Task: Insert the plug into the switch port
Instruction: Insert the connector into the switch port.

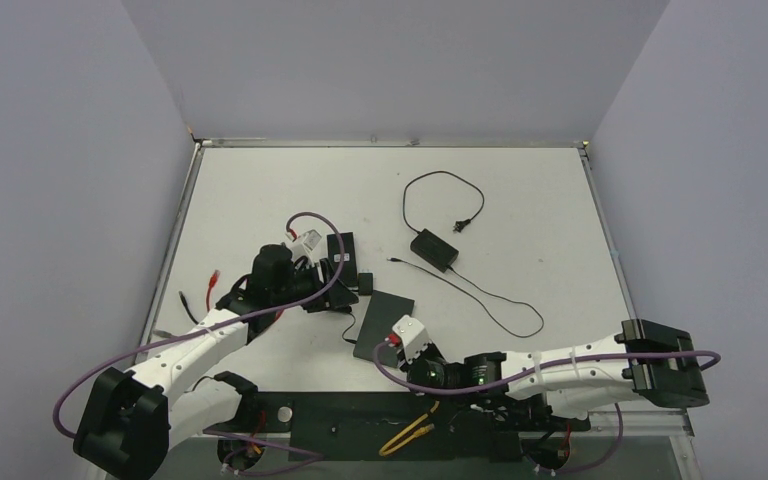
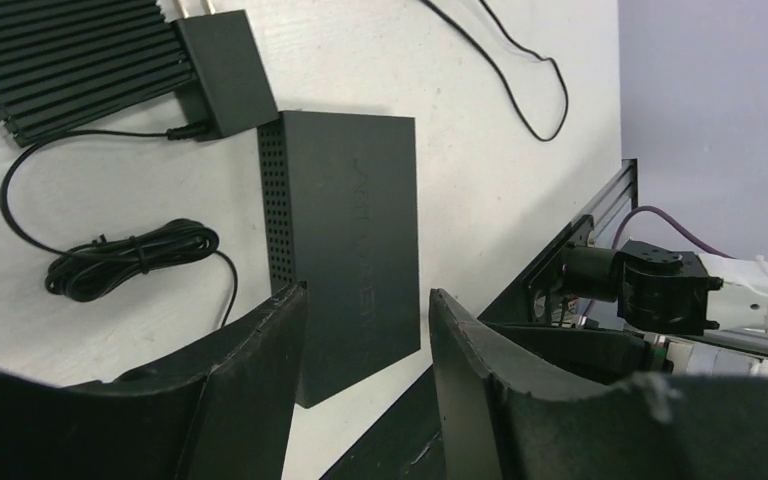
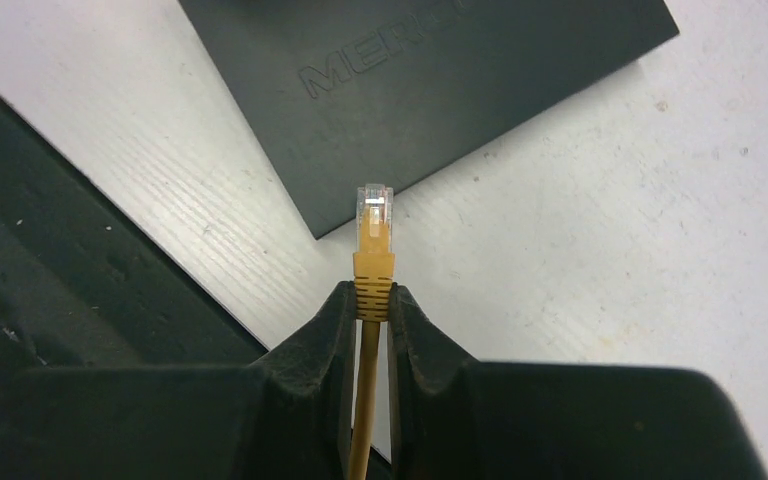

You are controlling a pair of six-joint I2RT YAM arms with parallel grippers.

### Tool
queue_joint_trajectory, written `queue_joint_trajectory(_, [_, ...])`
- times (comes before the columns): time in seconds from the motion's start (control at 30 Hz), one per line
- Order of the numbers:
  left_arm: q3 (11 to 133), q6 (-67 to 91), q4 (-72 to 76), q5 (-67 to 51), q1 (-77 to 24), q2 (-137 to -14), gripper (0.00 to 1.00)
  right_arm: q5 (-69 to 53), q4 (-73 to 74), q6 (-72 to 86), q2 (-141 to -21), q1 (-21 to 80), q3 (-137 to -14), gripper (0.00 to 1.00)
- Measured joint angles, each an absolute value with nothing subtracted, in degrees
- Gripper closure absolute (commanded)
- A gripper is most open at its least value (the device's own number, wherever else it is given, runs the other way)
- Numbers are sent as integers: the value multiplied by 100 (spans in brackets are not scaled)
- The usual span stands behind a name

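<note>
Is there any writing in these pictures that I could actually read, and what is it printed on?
"MERC", with further letters cut off by the picture's edge: raised lettering on top of the black switch, right wrist view.
Left wrist view: lettering runs sideways along the black switch, too faint to read.
Nothing readable on the yellow plug or anywhere in the top view.

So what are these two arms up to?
The right gripper pinches a yellow cable just behind its clear plug, aiming it at a flat black switch lying on the table. The left gripper is open, the switch showing between its fingers. The plug is not yet in any port.
</note>
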State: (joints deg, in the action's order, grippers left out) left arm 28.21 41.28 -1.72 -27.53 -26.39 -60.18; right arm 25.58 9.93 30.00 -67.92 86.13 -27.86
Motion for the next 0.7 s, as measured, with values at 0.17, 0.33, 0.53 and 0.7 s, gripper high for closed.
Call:
queue_joint_trajectory(0.17, [2818, 3977, -576, -2622, -2639, -6018, 55, 2849, 1243, 3616, -6829, 8630, -2786, 100])
queue_joint_trajectory(0.33, [2757, 3920, -738, -2565, -2639, -6053, 55, 2987, 1376, 4001, -6853, 8630, -2786, 100])
queue_joint_trajectory(0.53, [2753, 3911, -790, -2563, -2639, -6322, 55, 2923, 1358, 4130, -7352, 8630, -2818, 100])
queue_joint_trajectory(0.7, [2751, 3913, -799, -2547, -2639, -6475, 55, 2884, 1280, 4156, -7583, 8632, -2873, 100])
